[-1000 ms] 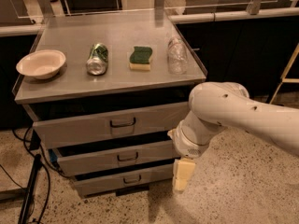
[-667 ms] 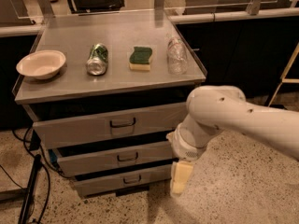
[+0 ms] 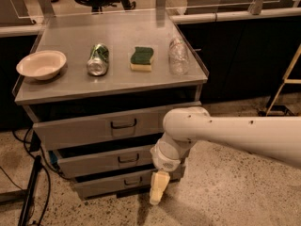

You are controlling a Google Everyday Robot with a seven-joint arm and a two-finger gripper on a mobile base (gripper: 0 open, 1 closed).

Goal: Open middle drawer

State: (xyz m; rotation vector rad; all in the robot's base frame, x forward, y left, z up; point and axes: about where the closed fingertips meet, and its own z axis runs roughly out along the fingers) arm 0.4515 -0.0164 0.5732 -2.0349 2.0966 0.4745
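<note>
The middle drawer (image 3: 89, 163) is a wide grey metal front with a small dark loop handle (image 3: 128, 159) at its centre. It sits between the taller top drawer (image 3: 80, 130) and the shorter bottom drawer (image 3: 101, 184). All three stand slightly out from the cabinet. My gripper (image 3: 159, 188) hangs pointing down from the white arm (image 3: 225, 133). It is in front of the cabinet's right side, level with the bottom drawer and right of and below the middle handle. It holds nothing that I can see.
On the cabinet top (image 3: 117, 86) lie a white bowl (image 3: 41, 64), a crushed can (image 3: 98, 59), a green-and-yellow sponge (image 3: 142, 59) and a clear bottle (image 3: 178, 55). Black cables (image 3: 33, 192) run on the floor at left. A ladder leg (image 3: 282, 86) stands at right.
The arm has swung left, and the gripper now hangs lower and closer to the drawers' right side. The drawers have not moved.
</note>
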